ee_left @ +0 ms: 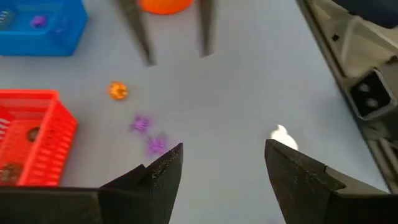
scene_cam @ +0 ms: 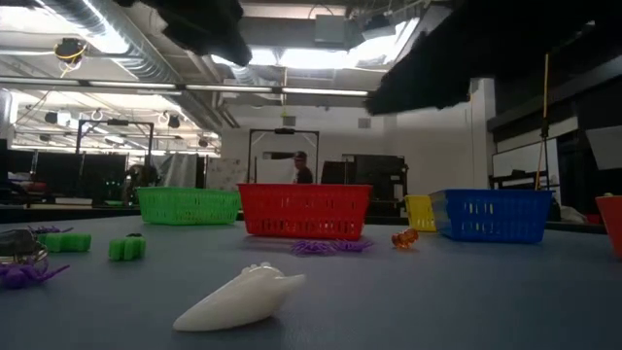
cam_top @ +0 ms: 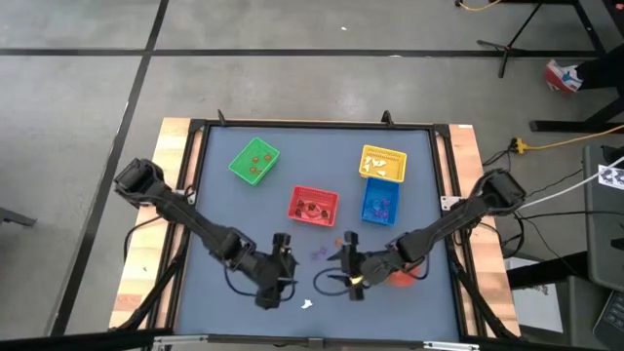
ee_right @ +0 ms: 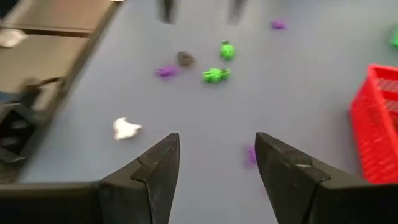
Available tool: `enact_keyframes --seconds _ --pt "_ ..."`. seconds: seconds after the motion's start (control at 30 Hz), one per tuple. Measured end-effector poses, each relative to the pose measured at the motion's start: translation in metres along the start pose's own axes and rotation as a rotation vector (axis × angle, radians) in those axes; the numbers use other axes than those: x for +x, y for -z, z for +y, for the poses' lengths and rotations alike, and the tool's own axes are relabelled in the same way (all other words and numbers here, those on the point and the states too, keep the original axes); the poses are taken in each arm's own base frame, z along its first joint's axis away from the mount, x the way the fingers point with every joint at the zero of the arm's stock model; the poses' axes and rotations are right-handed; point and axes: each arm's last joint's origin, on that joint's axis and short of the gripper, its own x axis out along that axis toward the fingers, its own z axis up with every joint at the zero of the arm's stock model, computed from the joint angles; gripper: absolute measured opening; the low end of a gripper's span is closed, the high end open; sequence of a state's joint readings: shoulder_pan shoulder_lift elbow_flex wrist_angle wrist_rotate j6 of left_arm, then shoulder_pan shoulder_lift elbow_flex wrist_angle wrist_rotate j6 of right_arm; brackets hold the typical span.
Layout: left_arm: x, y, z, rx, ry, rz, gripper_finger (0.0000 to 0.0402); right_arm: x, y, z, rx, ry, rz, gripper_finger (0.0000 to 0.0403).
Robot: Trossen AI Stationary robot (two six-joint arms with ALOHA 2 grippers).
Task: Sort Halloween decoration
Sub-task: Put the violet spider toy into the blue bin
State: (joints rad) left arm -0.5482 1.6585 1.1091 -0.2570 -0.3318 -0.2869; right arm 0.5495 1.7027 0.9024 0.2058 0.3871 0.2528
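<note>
Both arms hung low over the near end of the table. The left gripper (ee_left: 221, 165) was half open and held nothing. So was the right gripper (ee_right: 217, 158). Small trinkets lay loose: a white one (scene_cam: 241, 297), purple ones (ee_left: 148, 134), an orange one (ee_left: 118, 91). I think one gripper should drop straight over one trinket, pinch gently, then carry it to a basket (cam_top: 313, 205).

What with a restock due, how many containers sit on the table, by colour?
Green basket: 1
Red basket: 1
Yellow basket: 1
Blue basket: 1
Red-orange round bowl: 1
Total: 5
</note>
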Motion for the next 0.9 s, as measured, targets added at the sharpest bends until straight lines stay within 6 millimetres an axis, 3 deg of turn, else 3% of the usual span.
enact_keyframes --seconds 0.2,0.47,0.9 --pt "-0.004 0.003 -0.012 0.026 -0.012 -0.017 0.0211 0.021 0.015 -0.008 0.009 0.108 0.020 0.0209" --pt "-0.005 0.003 -0.013 0.029 -0.019 -0.020 0.0211 0.043 0.030 -0.028 0.144 0.186 0.074 0.0209" --pt "-0.005 0.003 -0.012 0.029 -0.019 -0.020 0.0211 0.053 0.044 -0.033 0.129 0.203 0.139 0.0209"
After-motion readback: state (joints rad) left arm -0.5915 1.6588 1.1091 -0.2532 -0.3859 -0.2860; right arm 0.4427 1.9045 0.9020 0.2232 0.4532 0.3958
